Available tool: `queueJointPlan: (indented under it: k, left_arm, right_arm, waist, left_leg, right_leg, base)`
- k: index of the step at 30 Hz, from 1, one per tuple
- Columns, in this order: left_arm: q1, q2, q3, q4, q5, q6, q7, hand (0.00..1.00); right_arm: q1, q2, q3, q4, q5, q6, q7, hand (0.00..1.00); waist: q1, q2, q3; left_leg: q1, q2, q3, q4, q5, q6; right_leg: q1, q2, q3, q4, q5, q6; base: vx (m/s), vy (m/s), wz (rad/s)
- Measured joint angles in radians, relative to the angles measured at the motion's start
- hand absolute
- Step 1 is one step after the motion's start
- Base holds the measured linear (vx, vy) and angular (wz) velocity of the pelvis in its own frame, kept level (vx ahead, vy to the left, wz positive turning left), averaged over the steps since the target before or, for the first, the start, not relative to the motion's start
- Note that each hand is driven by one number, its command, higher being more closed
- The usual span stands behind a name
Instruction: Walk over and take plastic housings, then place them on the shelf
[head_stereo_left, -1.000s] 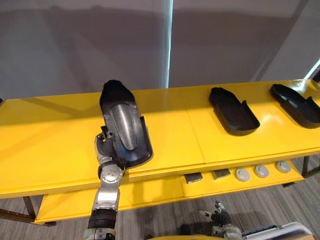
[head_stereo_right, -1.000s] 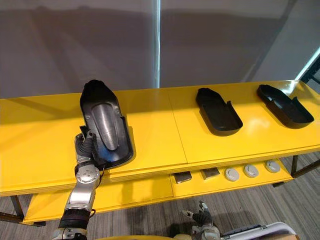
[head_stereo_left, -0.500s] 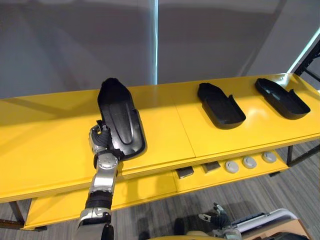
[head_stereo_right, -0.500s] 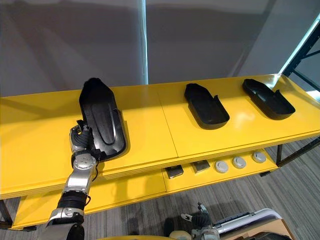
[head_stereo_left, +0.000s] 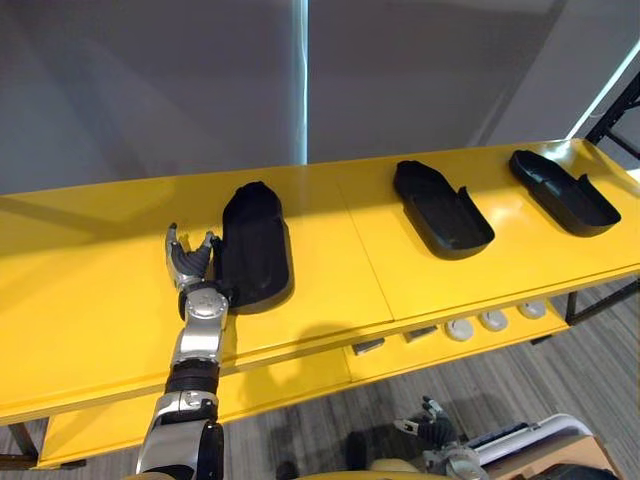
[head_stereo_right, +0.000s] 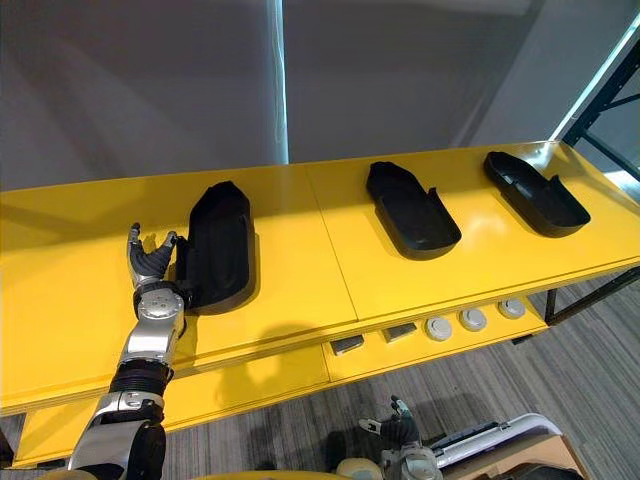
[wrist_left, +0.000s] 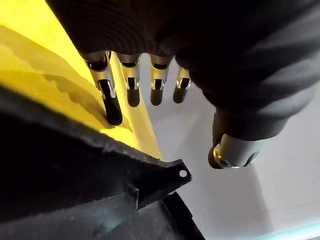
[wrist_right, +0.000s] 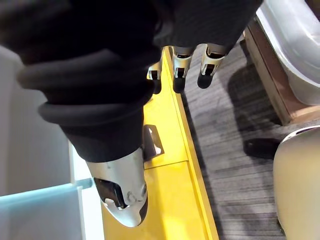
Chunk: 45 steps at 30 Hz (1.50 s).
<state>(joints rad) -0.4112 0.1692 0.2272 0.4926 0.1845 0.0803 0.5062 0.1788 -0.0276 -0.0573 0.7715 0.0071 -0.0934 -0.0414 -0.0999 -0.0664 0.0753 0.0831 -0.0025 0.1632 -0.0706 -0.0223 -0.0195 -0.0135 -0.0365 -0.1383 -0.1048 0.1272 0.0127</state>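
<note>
- Fingers (wrist_left: 114, 107) of the left hand (head_stereo_left: 190, 268) are straight and spread apart, clamped on nothing; thumb out to the side.
- Left hand sits just beside the near black housing (head_stereo_left: 255, 255), at its left edge; can't tell if a fingertip touches the rim.
- Near black housing lies flat on the yellow shelf (head_stereo_left: 90, 300), top level, left of the seam.
- Two more housings on the same level, well apart to the right: middle housing (head_stereo_left: 441, 221) and far housing (head_stereo_left: 562, 192).
- Right hand (head_stereo_left: 433, 434) hangs low by the floor, fingers loose and apart, holding nothing.
- Lower shelf level carries grey round parts (head_stereo_left: 460, 329) and dark flat pieces (head_stereo_left: 368, 346).
- Step, my read: placing of this housing looks done, three now on the shelf.
- Next move, my guess: draw the left hand back clear without nudging the housing, then turn and walk for another.
- Brands, labels, writing: none readable on the housings, shelf or small parts.
</note>
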Motion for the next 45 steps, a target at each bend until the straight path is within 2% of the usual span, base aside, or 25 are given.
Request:
queueJointPlan:
  k: [4, 8, 11, 14, 15, 18, 23, 27, 31, 35, 45]
  left_arm:
    - [0.051, -0.037, -0.002, -0.128, -0.03, -0.009, 0.015, 0.0]
    - [0.169, -0.069, -0.061, -0.399, -0.043, -0.051, 0.024, 0.0]
    - [0.273, -0.07, -0.118, -0.536, 0.014, -0.09, 0.018, 0.0]
    - [0.414, -0.085, -0.181, -0.618, 0.066, -0.129, -0.018, 0.0]
    - [0.464, -0.092, -0.209, -0.624, 0.067, -0.136, -0.031, 1.0]
    - [0.596, -0.097, -0.29, -0.625, 0.09, -0.159, -0.082, 1.0]
    - [0.699, -0.1, -0.372, -0.613, 0.108, -0.201, -0.146, 1.0]
    - [0.712, -0.107, -0.387, -0.575, 0.141, -0.223, -0.177, 1.0]
    - [0.701, -0.106, -0.416, -0.551, 0.169, -0.243, -0.178, 1.0]
    - [0.683, -0.106, -0.438, -0.529, 0.222, -0.244, -0.176, 1.0]
    - [0.644, -0.097, -0.476, -0.512, 0.241, -0.244, -0.175, 1.0]
  right_arm:
    - [0.002, 0.0, -0.001, 0.0, 0.003, 0.0, -0.001, 0.0]
    - [0.005, 0.0, -0.002, 0.002, 0.014, 0.0, -0.002, 0.0]
    - [-0.004, 0.001, -0.003, 0.035, 0.025, -0.002, -0.002, 0.0]
    - [-0.006, 0.003, -0.004, 0.042, 0.035, -0.01, -0.002, 0.0]
    - [-0.006, 0.003, -0.004, 0.046, 0.04, -0.012, -0.002, 0.0]
    - [-0.009, 0.008, -0.004, 0.063, 0.043, -0.017, -0.003, 0.0]
    - [-0.005, 0.013, -0.001, 0.076, 0.043, -0.017, -0.008, 0.0]
    - [0.0, 0.014, 0.004, 0.075, 0.043, -0.017, -0.023, 0.0]
    - [0.0, 0.012, 0.01, 0.075, 0.044, -0.018, -0.025, 0.0]
    - [0.0, 0.009, 0.023, 0.076, 0.044, -0.018, -0.035, 0.0]
    - [-0.007, 0.008, 0.022, 0.078, 0.044, -0.017, -0.046, 0.0]
  waist:
    - [-0.001, 0.0, 0.009]
    - [0.002, 0.007, 0.013]
    - [0.004, 0.013, 0.017]
    - [0.006, 0.02, 0.021]
    - [0.007, 0.02, 0.021]
    - [0.026, 0.02, 0.021]
    - [0.062, 0.02, 0.02]
    - [0.064, 0.022, 0.017]
    - [0.063, 0.023, 0.014]
    - [0.061, 0.031, 0.006]
    - [0.059, 0.035, -0.002]
  left_leg:
    - [0.001, 0.001, -0.013, 0.0, 0.0, 0.0]
    - [-0.003, 0.001, -0.025, -0.001, 0.001, 0.0]
    - [-0.003, 0.0, -0.028, -0.004, 0.006, 0.008]
    - [0.0, -0.002, -0.038, -0.019, 0.015, 0.017]
    - [-0.001, -0.002, -0.042, -0.019, 0.015, 0.017]
    - [-0.001, -0.003, -0.049, -0.019, 0.015, 0.018]
    - [0.0, -0.003, -0.053, -0.018, 0.011, 0.012]
    - [-0.002, -0.003, -0.054, -0.019, 0.011, 0.012]
    - [-0.004, -0.003, -0.054, -0.02, 0.011, 0.011]
    - [-0.006, -0.002, -0.054, -0.022, 0.01, 0.012]
    - [-0.007, 0.002, -0.054, -0.021, 0.013, 0.017]
  right_leg:
    - [0.006, 0.0, -0.011, 0.0, 0.0, 0.0]
    - [0.007, -0.001, -0.025, 0.0, 0.0, 0.0]
    - [0.008, -0.003, -0.029, 0.0, 0.0, 0.0]
    - [0.008, -0.004, -0.041, 0.0, -0.001, 0.002]
    - [0.01, -0.005, -0.045, 0.001, -0.002, 0.002]
    - [0.013, -0.007, -0.052, 0.004, -0.004, 0.005]
    - [0.03, -0.011, -0.064, 0.004, -0.017, 0.016]
    - [0.03, -0.013, -0.074, 0.004, -0.023, 0.02]
    - [0.027, -0.012, -0.075, 0.004, -0.026, 0.017]
    - [0.025, -0.011, -0.076, 0.004, -0.034, 0.022]
    - [0.015, -0.007, -0.075, 0.004, -0.033, 0.017]
  base:
    - [-0.07, -0.004, 0.09]
    - [-0.05, 0.003, 0.09]
    - [-0.03, 0.012, 0.05]
    - [-0.03, 0.017, 0.1]
    - [-0.02, 0.02, 0.12]
    - [-0.02, 0.019, 0.09]
    - [-0.04, 0.015, 0.1]
    - [-0.02, 0.006, 0.04]
    - [0.0, 0.0, 0.0]
    - [0.0, 0.0, 0.0]
    - [0.0, 0.0, 0.0]
